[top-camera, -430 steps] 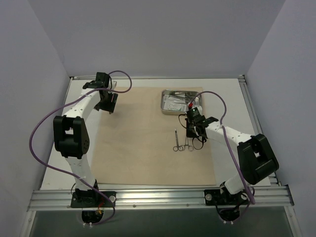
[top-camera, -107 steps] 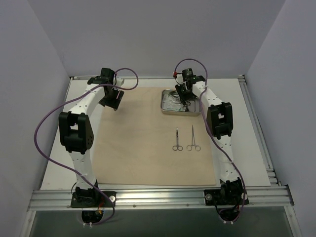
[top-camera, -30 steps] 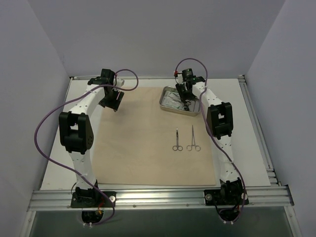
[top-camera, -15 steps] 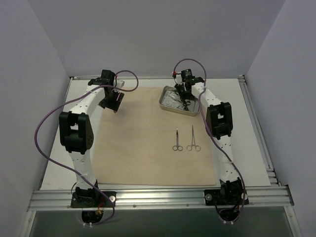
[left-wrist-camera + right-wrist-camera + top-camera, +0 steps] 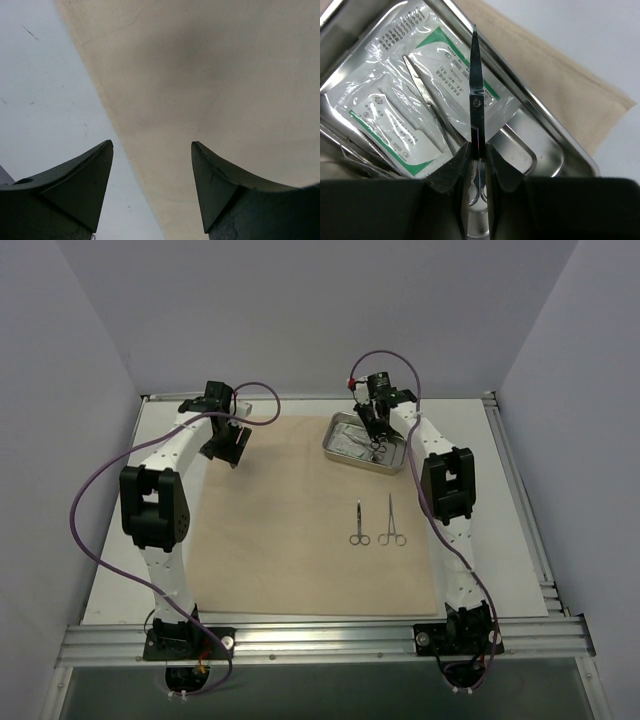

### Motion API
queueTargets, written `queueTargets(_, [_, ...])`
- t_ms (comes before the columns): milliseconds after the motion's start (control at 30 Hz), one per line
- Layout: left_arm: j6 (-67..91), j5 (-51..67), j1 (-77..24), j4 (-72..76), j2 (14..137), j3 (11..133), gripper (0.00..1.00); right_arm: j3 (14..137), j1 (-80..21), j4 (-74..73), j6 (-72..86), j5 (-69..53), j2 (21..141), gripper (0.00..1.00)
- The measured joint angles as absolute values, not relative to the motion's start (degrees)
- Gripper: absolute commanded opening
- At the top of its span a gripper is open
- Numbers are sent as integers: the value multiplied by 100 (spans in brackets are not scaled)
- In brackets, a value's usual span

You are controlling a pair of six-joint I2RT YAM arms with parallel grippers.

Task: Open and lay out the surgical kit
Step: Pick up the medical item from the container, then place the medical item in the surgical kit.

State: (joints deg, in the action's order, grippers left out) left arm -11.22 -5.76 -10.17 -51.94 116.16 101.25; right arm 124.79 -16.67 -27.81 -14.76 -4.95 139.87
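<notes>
while seen from above, the beige cloth (image 5: 300,540) lies flat across the middle of the white table (image 5: 500,540). the left clamp (image 5: 359,525) and the right clamp (image 5: 391,522) lie side by side on the cloth's right half, near each other but apart, rings toward the arm bases. the steel tray (image 5: 336,452) sits at the cloth's far right corner, turned a little askew. the right gripper (image 5: 376,437) hangs over the tray; its grip is too small to read from here. the left gripper (image 5: 226,447) is over the cloth's far left corner, well apart from the tray.

from the left wrist, the left gripper (image 5: 152,165) has its jaws wide and empty. under them runs the cloth's edge, cloth (image 5: 225,75) to the right and bare table (image 5: 45,75) to the left.

from the right wrist, the right gripper (image 5: 477,149) is pinched narrow on a pair of scissors (image 5: 475,90), gripping just below the pivot. the blades are closed and point away from the camera, across the tray's rim (image 5: 547,127). inside the tray lie two overlapping white packets, the upper packet (image 5: 440,55) and the lower packet (image 5: 380,120), with a slim steel tool (image 5: 425,92) lying across them. what look like tweezers (image 5: 350,142) lie at the left edge.
</notes>
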Motion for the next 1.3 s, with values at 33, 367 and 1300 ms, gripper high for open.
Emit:
queueTargets(33, [-1122, -576, -1017, -5194, 11616, 10125, 73, 12479, -1673, -2770, -1490, -471, 13924, 0])
queueTargets(367, [-1122, -576, -1015, -5186, 11594, 10121, 73, 12425, -1693, -2602, -1485, -397, 13509, 0])
queueTargets(1300, [-462, -1210, -1024, -4989, 11102, 10127, 73, 6377, -4757, -1372, 4095, 1476, 10125, 0])
